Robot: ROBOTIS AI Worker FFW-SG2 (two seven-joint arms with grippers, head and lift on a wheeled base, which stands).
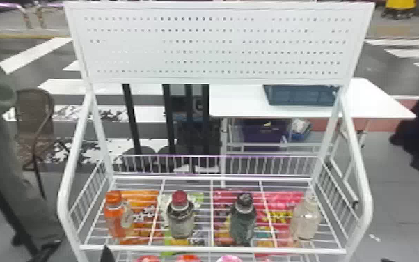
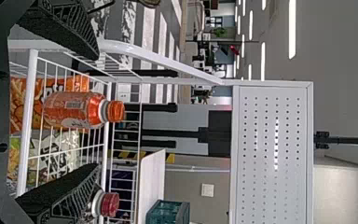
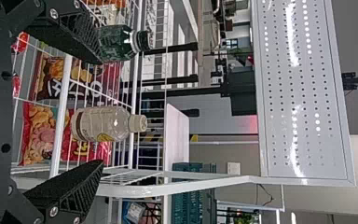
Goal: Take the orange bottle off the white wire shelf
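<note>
orange bottle [image 1: 114, 221] at left on white wire shelf [image 1: 198, 248], 3 other bottles [image 1: 181, 221], perforated panel [image 1: 215, 47] above

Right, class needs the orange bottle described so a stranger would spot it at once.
Find the white wire rack with the holed board above it. On its shelf stands a row of four bottles; look to the left end, in front of an orange snack bag. The orange bottle alone has an orange cap and orange contents; its nearest neighbour is red-capped.

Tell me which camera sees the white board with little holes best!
The head view: it shows the whole board, corner to corner. The left and right wrist views each show it sideways, with one end cut off.
</note>
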